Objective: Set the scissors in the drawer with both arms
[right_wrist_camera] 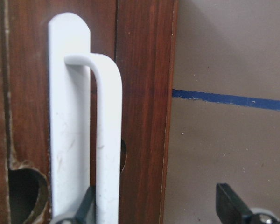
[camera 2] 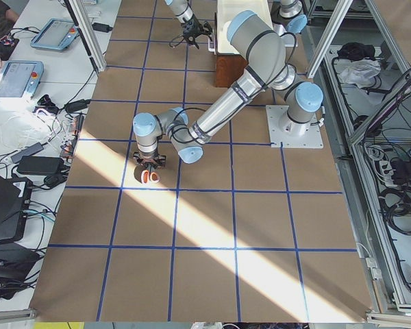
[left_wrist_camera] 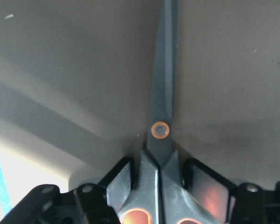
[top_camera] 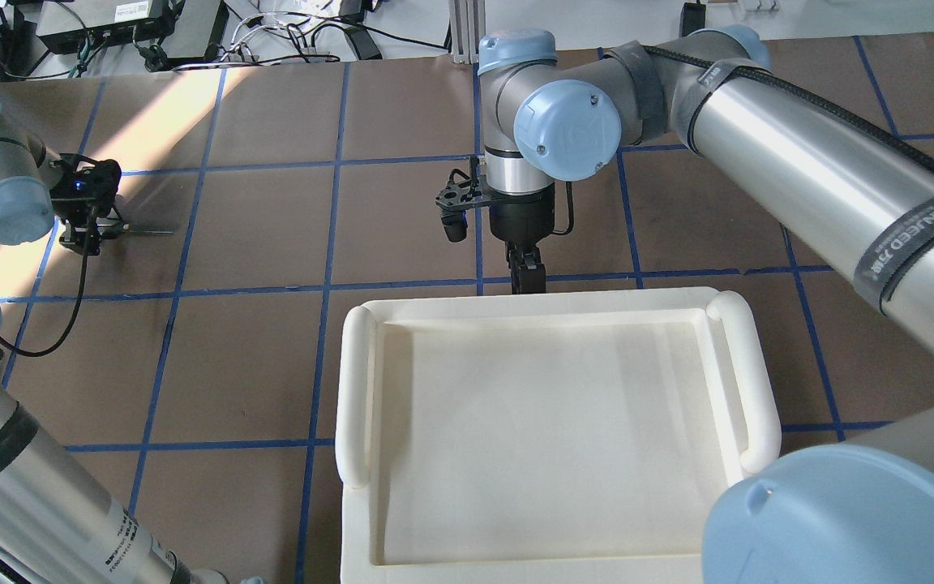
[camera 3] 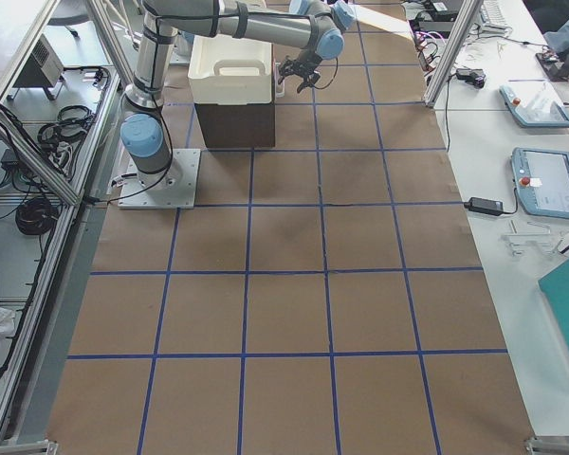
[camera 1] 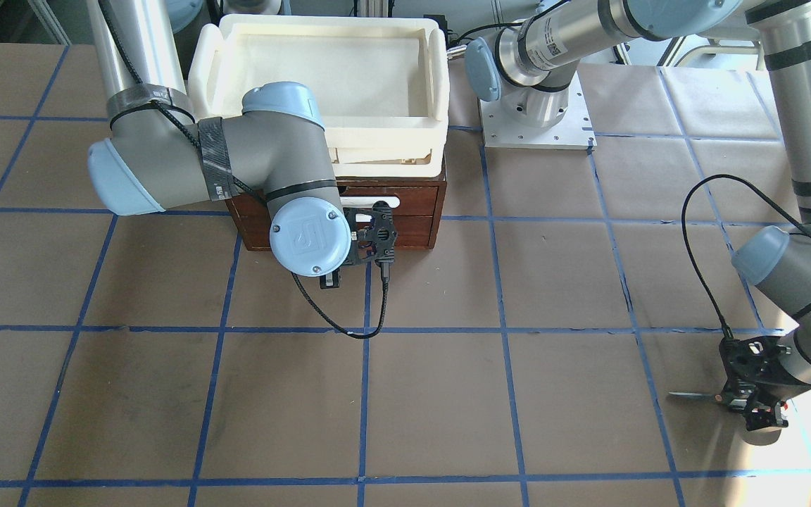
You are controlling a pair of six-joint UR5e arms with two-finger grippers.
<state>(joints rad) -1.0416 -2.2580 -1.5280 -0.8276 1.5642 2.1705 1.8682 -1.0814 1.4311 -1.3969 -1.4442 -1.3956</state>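
Two risks: the right gripper (right_wrist_camera: 157,203), open off-centre astride the drawer (right_wrist_camera: 144,93) handle (right_wrist_camera: 107,140), may slip; scissors (left_wrist_camera: 162,93) clamped in the left gripper (left_wrist_camera: 161,175) may pivot.

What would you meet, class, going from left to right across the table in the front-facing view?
In order: drawer → white base plate → scissors → left claw, closed on the scissors' handles.

Handle loops of the scissors (left_wrist_camera: 161,93) are cropped.
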